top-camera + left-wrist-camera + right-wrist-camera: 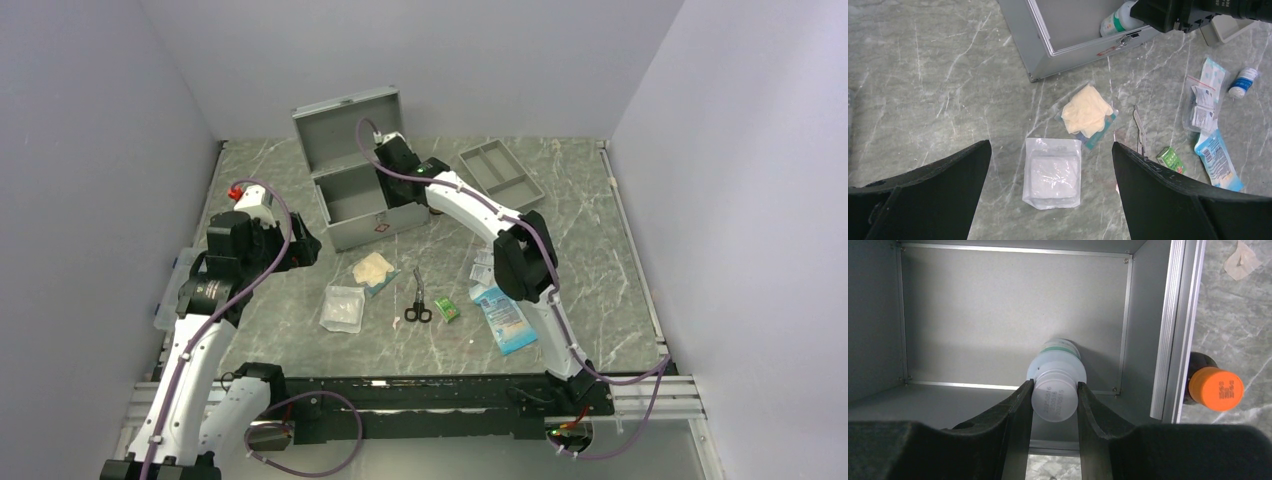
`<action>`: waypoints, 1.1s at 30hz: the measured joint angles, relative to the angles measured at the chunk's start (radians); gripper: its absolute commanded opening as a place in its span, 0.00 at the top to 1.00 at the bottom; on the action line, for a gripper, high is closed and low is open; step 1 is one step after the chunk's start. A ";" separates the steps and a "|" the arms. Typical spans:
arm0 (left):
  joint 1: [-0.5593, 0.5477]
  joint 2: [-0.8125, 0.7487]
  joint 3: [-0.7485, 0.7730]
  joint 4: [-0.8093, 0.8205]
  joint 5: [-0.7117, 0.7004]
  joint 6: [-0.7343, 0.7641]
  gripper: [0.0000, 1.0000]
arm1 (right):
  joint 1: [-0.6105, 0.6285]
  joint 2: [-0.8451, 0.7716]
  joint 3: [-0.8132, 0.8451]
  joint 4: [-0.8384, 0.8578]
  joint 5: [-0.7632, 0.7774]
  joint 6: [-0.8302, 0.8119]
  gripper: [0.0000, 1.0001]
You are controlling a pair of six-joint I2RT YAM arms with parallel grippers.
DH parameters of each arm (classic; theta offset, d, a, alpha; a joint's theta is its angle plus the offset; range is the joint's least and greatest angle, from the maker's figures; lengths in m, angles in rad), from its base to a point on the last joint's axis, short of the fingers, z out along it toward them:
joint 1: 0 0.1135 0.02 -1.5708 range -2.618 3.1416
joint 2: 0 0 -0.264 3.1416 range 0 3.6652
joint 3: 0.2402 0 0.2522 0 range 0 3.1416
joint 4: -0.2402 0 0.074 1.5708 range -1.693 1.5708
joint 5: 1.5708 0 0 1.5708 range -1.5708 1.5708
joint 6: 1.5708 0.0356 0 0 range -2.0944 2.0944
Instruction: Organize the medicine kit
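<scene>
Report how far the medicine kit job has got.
Done: the medicine kit stands open. In hand: the right end effector grips a white bottle by its cap inside the kit. Left: the gauze packet, gloves, scissors, green box, blue packet and orange-capped bottle lie outside. The left end effector hovers open above the gauze.

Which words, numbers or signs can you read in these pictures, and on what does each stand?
None reads clearly.
White bottle cap: rows of stamped digits, blurred.
Orange cap: stamped print, blurred.
Blue packet: print too small.
Sachets: print too small.
Kit, red mark: too small.
</scene>
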 measured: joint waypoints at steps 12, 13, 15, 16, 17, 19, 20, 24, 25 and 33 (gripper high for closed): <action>0.000 0.000 0.000 0.000 0.009 0.000 0.01 | 0.019 -0.150 -0.201 0.005 0.000 0.005 1.00; 0.000 0.000 0.000 0.000 0.010 0.000 0.01 | 0.024 -0.161 -0.218 0.005 -0.001 0.006 1.00; 0.000 0.000 0.000 0.000 0.013 0.000 0.01 | 0.034 -0.179 -0.248 0.011 -0.006 0.010 1.00; 0.000 0.000 0.000 0.000 0.014 0.000 0.01 | 0.037 -0.187 -0.261 0.016 -0.009 0.013 1.00; 0.000 0.000 0.000 0.000 0.016 0.000 0.01 | 0.042 -0.196 -0.279 0.023 -0.013 0.015 1.00; 0.000 0.000 0.000 0.000 0.016 0.000 0.01 | 0.050 -0.219 -0.312 0.029 -0.018 0.020 1.00; 0.000 0.000 0.000 0.000 0.016 0.000 0.01 | 0.054 -0.228 -0.327 0.032 -0.020 0.023 1.00; 0.001 0.001 0.000 0.001 0.017 0.000 0.01 | 0.063 -0.251 -0.358 0.038 -0.022 0.040 1.00; 0.002 0.001 0.000 0.001 0.017 0.000 0.01 | 0.064 -0.251 -0.358 0.041 -0.022 0.047 1.00; 0.006 0.001 0.000 0.000 0.018 0.000 0.01 | 0.051 -0.242 -0.346 0.133 -0.081 0.163 1.00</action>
